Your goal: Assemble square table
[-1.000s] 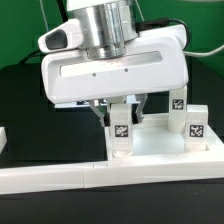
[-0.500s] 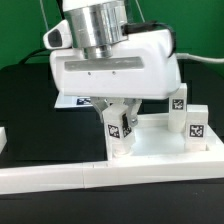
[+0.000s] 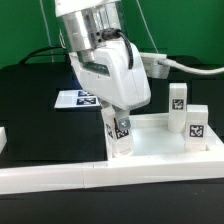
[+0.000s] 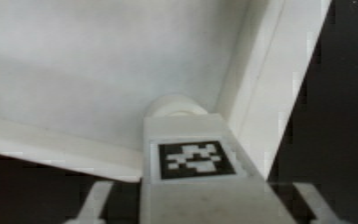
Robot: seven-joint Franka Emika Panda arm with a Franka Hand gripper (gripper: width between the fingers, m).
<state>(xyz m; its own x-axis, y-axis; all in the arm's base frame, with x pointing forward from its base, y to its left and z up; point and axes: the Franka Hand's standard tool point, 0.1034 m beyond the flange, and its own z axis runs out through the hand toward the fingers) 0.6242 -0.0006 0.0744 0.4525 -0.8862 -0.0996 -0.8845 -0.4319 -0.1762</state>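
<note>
At the far left edge of the exterior view a small white block (image 3: 3, 137) sits on the black table (image 3: 30, 100), and along the bottom runs the long white border wall (image 3: 60, 177). In the upper left of the frame, behind the arm, the marker board (image 3: 78, 98) lies flat

At centre the gripper (image 3: 120, 127) comes down twisted about its vertical axis, its fingers closed on a tagged leg (image 3: 120, 140) that leans at a slant at the near corner of the square tabletop (image 3: 160, 143), on the exterior view's left. The wrist view agrees: the leg (image 4: 194, 150) fills the lower centre with its tag facing the camera, a finger (image 4: 101, 200) pressed to either side, and the slab's raised rim (image 4: 265, 90) runs just beside it. Whether the leg's foot is fully seated in the corner socket cannot be told, since the leg itself hides the joint

At the right of the exterior view two more legs (image 3: 178, 98) (image 3: 196, 128) already stand upright on the slab's far side

Judging by the turned wrist, the step in hand is screwing this third leg into its socket. The next move probably calls for turning on while pressing straight down, bringing the leg vertical so it doesn't bind, then letting go and regripping if the wrist runs out of travel. A fourth leg would remain
</note>
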